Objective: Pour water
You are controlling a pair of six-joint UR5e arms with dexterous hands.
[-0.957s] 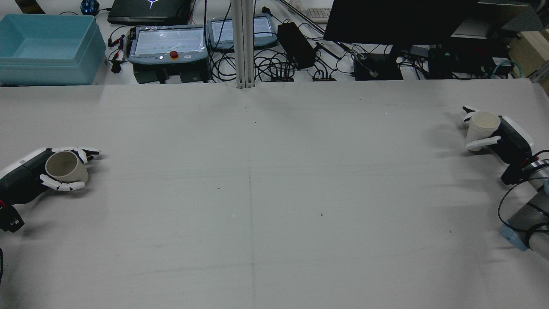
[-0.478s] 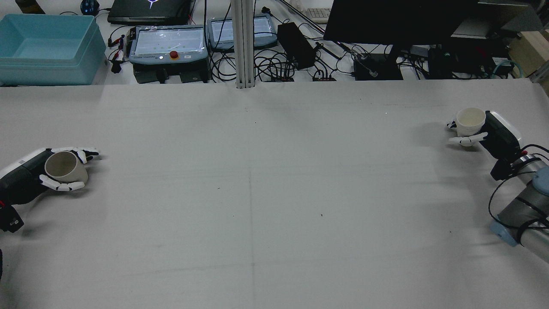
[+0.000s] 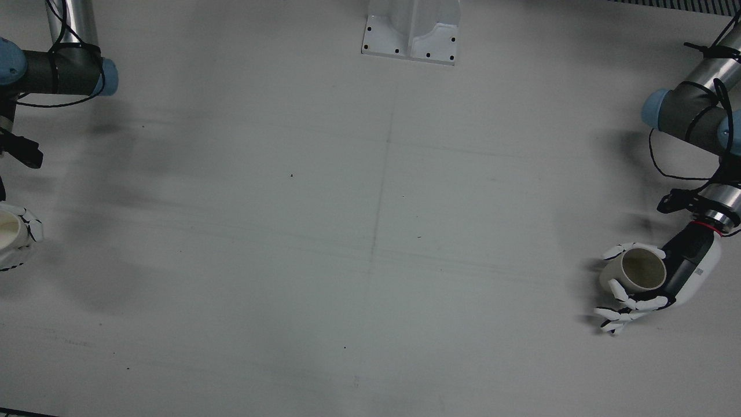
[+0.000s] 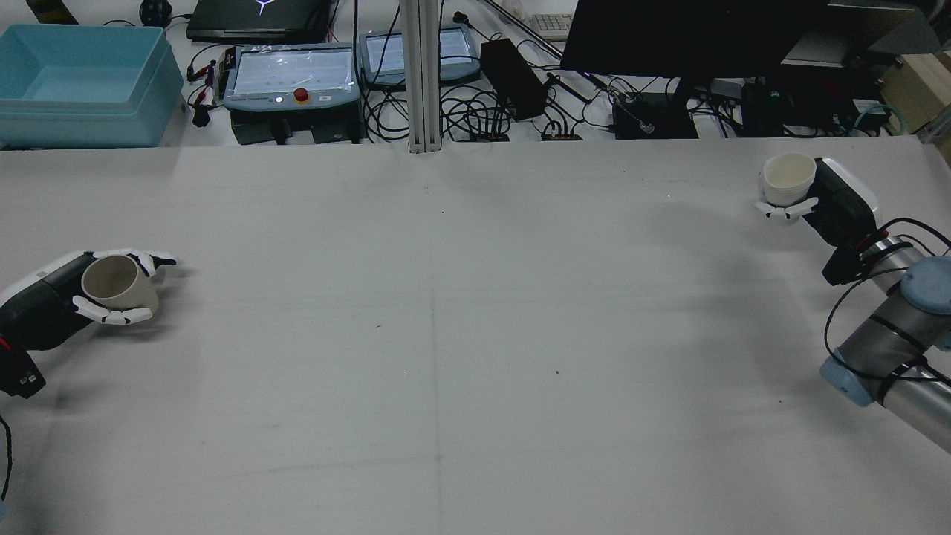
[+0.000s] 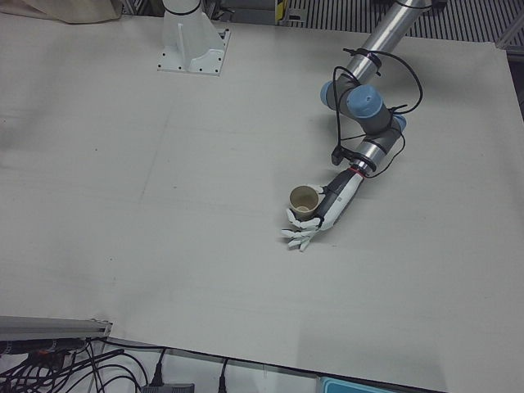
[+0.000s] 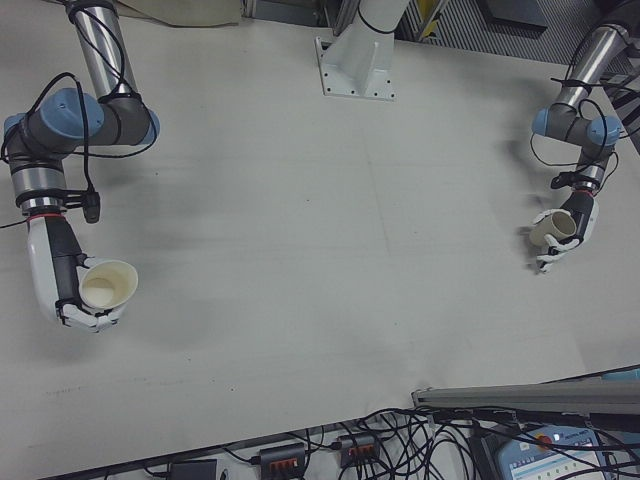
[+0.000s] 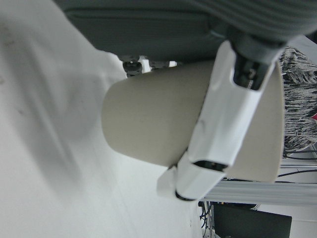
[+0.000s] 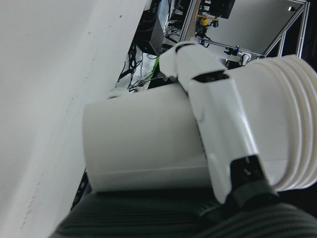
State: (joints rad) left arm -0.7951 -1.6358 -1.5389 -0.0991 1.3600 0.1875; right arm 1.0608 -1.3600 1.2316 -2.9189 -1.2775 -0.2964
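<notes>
Compared with a second ago, my right hand [image 4: 806, 199] is carrying its white cup [image 4: 789, 178] farther forward and inward along the table [image 4: 475, 334], now clearly lifted near the far edge. It is gripping the cup upright; the hand view shows several nested rims. My left hand [image 4: 111, 293] is shifting only slightly, gripping the beige cup [image 4: 119, 283] low at the table's left edge, mouth tipped toward the rear camera. I am finding no readable writing on either cup.
</notes>
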